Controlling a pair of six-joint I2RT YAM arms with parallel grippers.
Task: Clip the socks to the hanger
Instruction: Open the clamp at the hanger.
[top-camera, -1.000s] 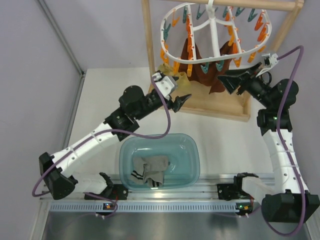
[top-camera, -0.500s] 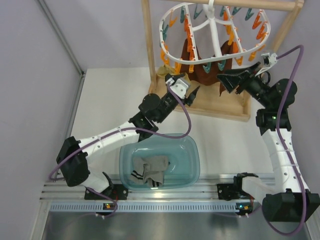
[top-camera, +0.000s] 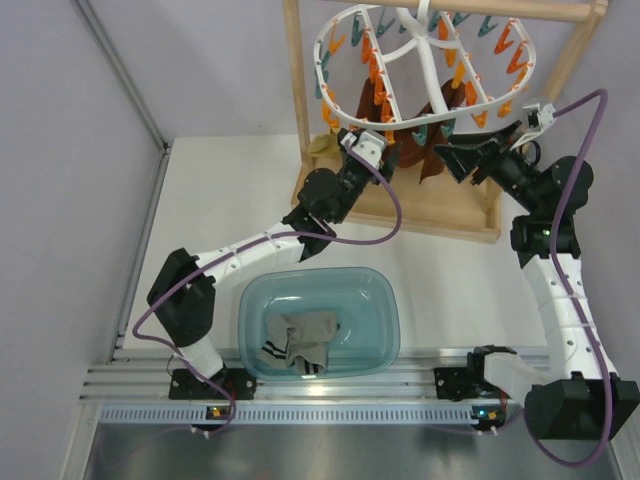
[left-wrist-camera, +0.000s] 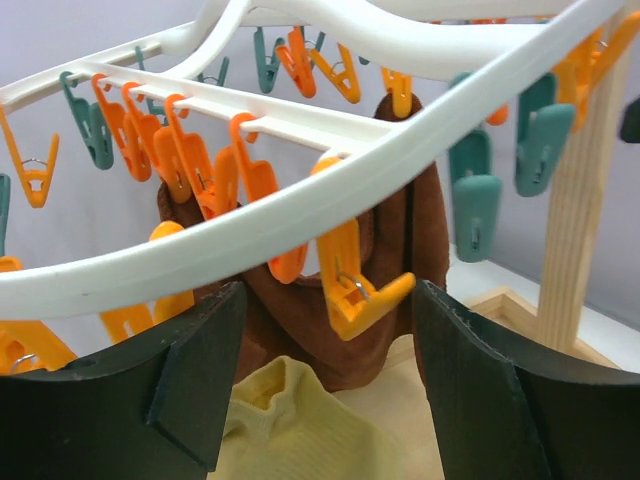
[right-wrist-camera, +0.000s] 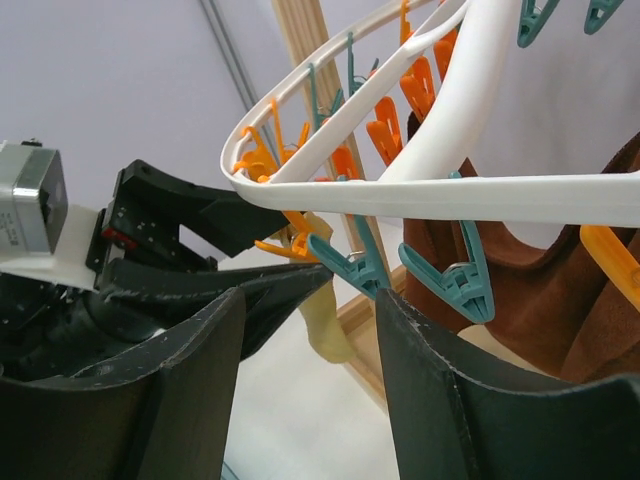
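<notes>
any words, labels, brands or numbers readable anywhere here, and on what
nothing reads in any view
red mark on the left arm's wrist: too small to read
grey camera box: any print too blurred
hanger and clips: plain, no lettering

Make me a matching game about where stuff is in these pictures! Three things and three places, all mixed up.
Things:
1. grey socks
2. brown socks
3. hanger

Places:
A. hanging from the wooden rack
B. lying in the teal tub
C. dangling under the white ring with the clips

Pairs: 1-B, 2-C, 3-A
</notes>
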